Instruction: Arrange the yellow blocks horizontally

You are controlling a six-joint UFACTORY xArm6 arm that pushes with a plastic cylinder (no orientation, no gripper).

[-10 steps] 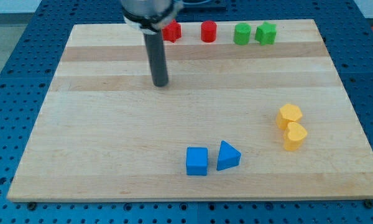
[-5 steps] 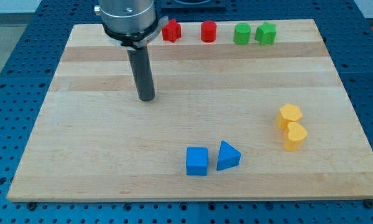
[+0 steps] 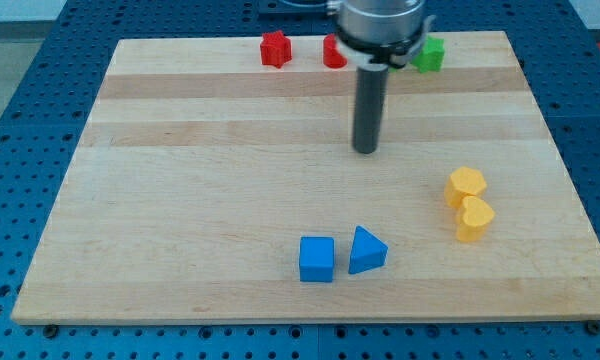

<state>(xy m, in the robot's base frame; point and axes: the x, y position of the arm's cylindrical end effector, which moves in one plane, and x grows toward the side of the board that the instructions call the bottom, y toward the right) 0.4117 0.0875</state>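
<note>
My tip [image 3: 366, 150] sits bare on the board, touching nothing, up-left of the yellow hexagon block [image 3: 465, 185]; the yellow heart block [image 3: 474, 218] touches just below it, view's right

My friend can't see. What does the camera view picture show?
My tip rests on a wooden board, up and to the view's left of two touching yellow blocks. Two blue blocks sit near the bottom.

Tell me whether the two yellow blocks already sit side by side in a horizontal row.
No, one yellow block sits directly above the other yellow block, touching, a vertical stack in the view.
</note>
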